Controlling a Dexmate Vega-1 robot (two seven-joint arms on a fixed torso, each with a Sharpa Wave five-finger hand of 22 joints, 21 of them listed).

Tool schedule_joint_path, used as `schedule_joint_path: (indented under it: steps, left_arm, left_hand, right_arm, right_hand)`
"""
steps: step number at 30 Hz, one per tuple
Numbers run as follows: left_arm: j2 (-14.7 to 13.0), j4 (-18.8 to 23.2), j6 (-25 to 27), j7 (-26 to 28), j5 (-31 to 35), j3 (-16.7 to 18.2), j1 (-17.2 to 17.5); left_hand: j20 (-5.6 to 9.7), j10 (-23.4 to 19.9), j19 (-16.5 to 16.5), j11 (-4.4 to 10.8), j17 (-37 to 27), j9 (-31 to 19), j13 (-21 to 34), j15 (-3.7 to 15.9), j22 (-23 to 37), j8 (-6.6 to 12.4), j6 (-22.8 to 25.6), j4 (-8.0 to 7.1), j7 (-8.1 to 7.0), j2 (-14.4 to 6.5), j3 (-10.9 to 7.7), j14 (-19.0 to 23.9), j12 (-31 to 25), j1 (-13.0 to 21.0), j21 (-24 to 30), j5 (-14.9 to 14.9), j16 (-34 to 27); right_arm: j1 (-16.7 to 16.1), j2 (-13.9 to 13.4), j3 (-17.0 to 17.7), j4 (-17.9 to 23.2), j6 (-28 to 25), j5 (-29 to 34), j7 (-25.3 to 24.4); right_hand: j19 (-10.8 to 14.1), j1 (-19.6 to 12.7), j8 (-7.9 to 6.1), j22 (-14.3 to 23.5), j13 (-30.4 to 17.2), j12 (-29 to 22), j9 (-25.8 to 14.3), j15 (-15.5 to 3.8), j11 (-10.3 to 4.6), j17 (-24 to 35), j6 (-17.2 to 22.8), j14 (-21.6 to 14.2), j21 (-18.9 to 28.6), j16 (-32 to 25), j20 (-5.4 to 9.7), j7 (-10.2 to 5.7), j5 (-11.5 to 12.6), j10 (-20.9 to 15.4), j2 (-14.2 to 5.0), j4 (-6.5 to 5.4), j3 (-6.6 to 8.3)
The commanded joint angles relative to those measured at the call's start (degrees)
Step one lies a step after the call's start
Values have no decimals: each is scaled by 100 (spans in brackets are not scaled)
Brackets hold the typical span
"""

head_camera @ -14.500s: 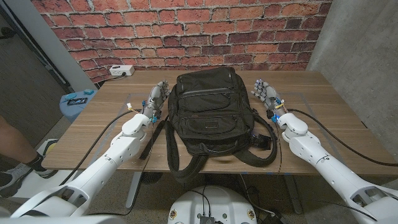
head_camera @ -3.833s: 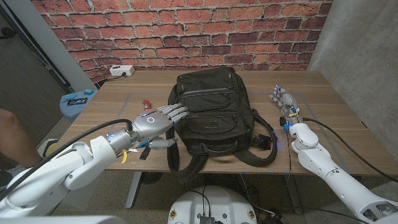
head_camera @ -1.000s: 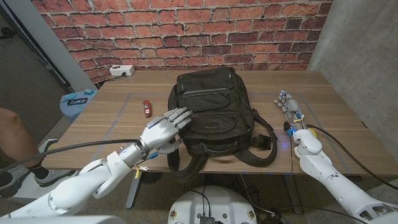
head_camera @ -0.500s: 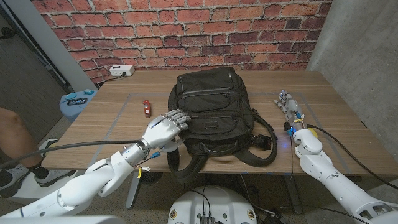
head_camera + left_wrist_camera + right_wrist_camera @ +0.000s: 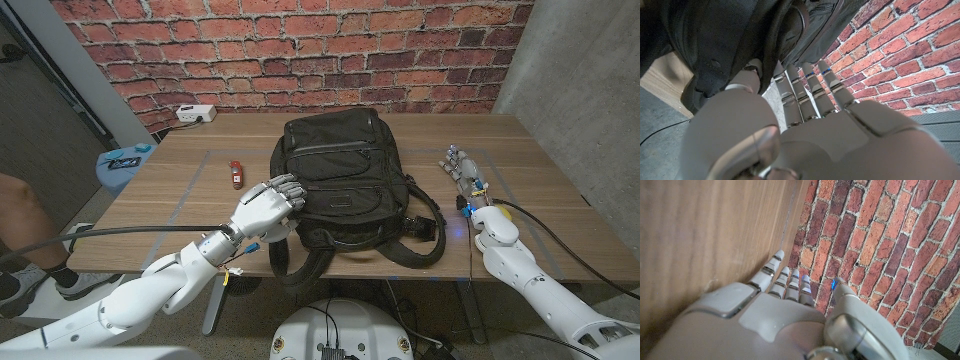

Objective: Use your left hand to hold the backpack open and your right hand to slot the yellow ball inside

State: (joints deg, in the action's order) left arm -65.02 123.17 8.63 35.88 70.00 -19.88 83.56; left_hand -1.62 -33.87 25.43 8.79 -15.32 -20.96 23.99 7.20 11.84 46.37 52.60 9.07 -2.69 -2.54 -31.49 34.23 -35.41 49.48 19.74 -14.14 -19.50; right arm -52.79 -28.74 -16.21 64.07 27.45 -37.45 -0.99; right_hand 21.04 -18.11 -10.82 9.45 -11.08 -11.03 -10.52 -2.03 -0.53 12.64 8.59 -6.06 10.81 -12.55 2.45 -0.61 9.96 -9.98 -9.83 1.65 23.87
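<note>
The black backpack (image 5: 340, 175) lies flat in the middle of the wooden table (image 5: 180, 190), zipped pockets up and straps trailing over the near edge. My left hand (image 5: 268, 208) is at the bag's near left side, its fingers (image 5: 285, 186) bent over the edge and touching the fabric. In the left wrist view my left hand (image 5: 805, 135) reaches with partly bent fingers to the backpack (image 5: 715, 40), the thumb against it and nothing pinched. My right hand (image 5: 462, 170) hovers above the table to the right of the bag, fingers straight and empty; the right wrist view shows this hand (image 5: 780, 305) beside the tabletop (image 5: 700, 230).
A small red object (image 5: 236, 174) lies on the table left of the bag. A white power strip (image 5: 196, 113) sits at the far left edge by the brick wall. A blue thing (image 5: 125, 160) stands off the table's left side, and a person's leg (image 5: 15, 215) shows at the left edge.
My left hand's fingers have bent further over the backpack's left edge and the hand has shifted a long way. The right hand has moved further right and the bag has not moved.
</note>
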Motion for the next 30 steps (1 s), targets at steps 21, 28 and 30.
schedule_joint_path:
  steps: [21,28,30]
  left_arm:
    - [-221,287,241,90,-268,54,-111]
    - [-270,317,253,157,-361,186,-50]
    - [-289,330,251,161,-376,221,-31]
  left_hand:
    - [33,-347,114,93,-99,138,183,100,20,108,256,-15,43,-145,-5,324,-260,69,111,6,-79]
    - [35,-412,112,112,-104,128,218,101,21,140,258,-14,56,-150,-16,403,-304,57,126,0,-76]
    - [39,-428,113,116,-110,133,225,102,21,146,268,-15,45,-156,-17,409,-314,57,129,-1,-76]
  right_arm:
    - [78,-120,-80,158,-259,57,-16]
    - [84,-142,-92,241,-313,85,-57]
    - [86,-142,-97,261,-323,91,-67]
  right_hand:
    - [18,-51,-27,32,-23,-33,-21,-101,33,21,55,38,26,-40,213,13,5,19,-13,-4,-4]
    - [15,-52,-29,32,-23,-34,-21,-103,34,21,60,37,25,-41,210,10,5,17,-12,-4,-6]
    - [16,-52,-29,32,-23,-34,-21,-107,34,21,59,38,26,-40,211,13,5,17,-12,-4,-6]
